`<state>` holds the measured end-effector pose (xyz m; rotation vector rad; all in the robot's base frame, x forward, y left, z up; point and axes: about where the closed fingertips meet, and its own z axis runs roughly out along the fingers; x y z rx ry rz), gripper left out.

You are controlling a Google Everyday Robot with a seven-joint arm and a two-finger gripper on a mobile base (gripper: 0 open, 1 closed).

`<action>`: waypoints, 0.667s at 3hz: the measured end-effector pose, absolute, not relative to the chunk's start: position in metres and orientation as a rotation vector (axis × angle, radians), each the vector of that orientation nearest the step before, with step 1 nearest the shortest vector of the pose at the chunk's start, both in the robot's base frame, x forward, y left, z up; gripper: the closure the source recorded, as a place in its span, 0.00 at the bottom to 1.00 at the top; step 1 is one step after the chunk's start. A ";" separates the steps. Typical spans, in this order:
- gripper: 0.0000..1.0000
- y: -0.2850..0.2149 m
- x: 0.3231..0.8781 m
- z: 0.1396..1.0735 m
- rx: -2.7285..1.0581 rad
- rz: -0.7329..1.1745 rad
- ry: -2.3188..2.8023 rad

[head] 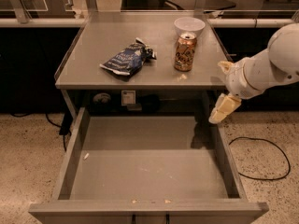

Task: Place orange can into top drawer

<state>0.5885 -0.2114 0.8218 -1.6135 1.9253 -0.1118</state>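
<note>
A dark blue snack bag lies on the tabletop — left of centre — with a white bowl at the back right. A black cable loops on the speckled floor, below the pincer beside the tabletop's right edge.
</note>
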 end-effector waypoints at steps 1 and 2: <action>0.00 -0.210 0.590 0.824 -1.612 -0.101 1.915; 0.00 -0.208 0.608 0.842 -1.640 -0.108 1.875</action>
